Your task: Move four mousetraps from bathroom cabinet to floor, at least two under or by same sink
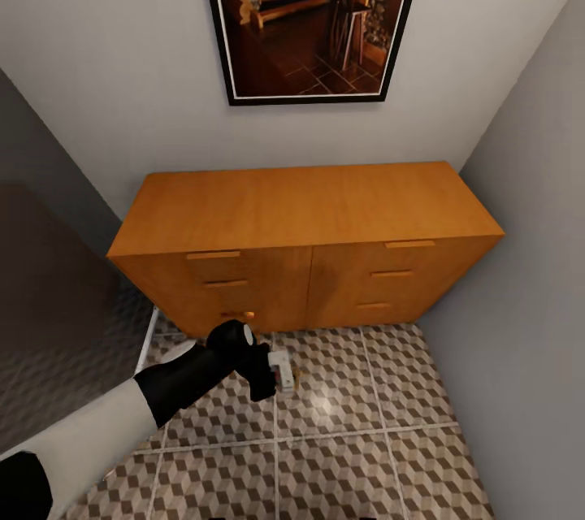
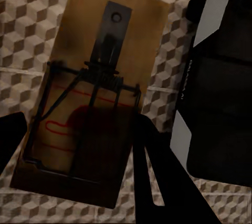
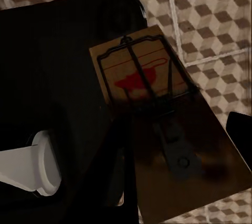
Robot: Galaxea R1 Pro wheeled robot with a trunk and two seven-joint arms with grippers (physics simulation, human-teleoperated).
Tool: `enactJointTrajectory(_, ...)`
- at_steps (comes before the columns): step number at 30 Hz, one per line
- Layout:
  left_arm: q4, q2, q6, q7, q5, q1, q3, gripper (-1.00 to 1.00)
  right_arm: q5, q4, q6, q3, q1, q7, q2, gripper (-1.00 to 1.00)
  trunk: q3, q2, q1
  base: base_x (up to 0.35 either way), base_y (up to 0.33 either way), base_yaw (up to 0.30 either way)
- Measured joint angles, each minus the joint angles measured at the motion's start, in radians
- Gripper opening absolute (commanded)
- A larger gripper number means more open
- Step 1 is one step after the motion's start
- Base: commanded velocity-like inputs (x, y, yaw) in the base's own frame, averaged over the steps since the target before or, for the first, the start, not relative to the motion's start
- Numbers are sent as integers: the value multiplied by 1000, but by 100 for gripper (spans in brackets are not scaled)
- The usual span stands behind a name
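Orange-brown wood is seen in the head view: the cabinet (image 1: 309,207) stands against the wall under a framed picture (image 1: 313,12), with all its fronts closed. At 6 o'clock of it, the left tool (image 1: 276,378) is held low over the bathroom floor (image 1: 390,422). A tan speck at its tip is too small to be read there. A dark surface is cut off at 9 o'clock.

From the left wrist view, a mousetrap (image 2: 89,103) is seen lying between the dark fingers (image 2: 157,182), with patterned tiles behind it. The left tool is judged to be clamped on its board. A black, grey-edged body (image 2: 220,87) sits just beside it and cannot be identified with certainty.

From the right wrist view, a mousetrap (image 3: 157,108) is again seen over the tiles, between a dark finger (image 3: 126,182) and a dark sliver at the frame edge. Whether the right tool (image 3: 181,135) is closed on it, and whether it is the same trap, cannot be told. A black arm (image 3: 52,77) with a white cuff hides much of the floor.

The step in hand is judged to be setting the trap down. It should be lowered flat until the board meets the patterned tiles, and only then released, well clear of the dark surface. A spot under or next to a sink should be sought.
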Motion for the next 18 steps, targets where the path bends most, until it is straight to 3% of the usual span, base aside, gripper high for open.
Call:
enactJointTrajectory(4, 165, 10, -180, 134, 102, 70, 0, -100, 0, -46, 0, -2, 0, 0, -18, -100, 0, 0, 0, 0, 0, 0)
enactJointTrajectory(9, 469, 6, -417, 306, 284, 104, -4, -100, 2, -74, 0, -6, 0, 1, -38, -100, 0, 0, 0, 0, 0, 0)
enactJointTrajectory(14, 856, -45, -730, 377, 400, 114, -6, -100, 2, -91, 0, -6, 0, 1, -59, -100, 0, 0, 0, 0, 0, 0)
enactJointTrajectory(16, 997, -76, -806, 389, 434, 115, -3, -100, 2, -102, 0, -6, 0, 2, -68, -100, 0, 0, 0, 0, 0, 0)
enactJointTrajectory(18, 1085, -95, -858, 410, 461, 117, 1, -100, 2, -108, 0, -6, 0, 2, -72, -100, 0, 0, 0, 0, 0, 0)
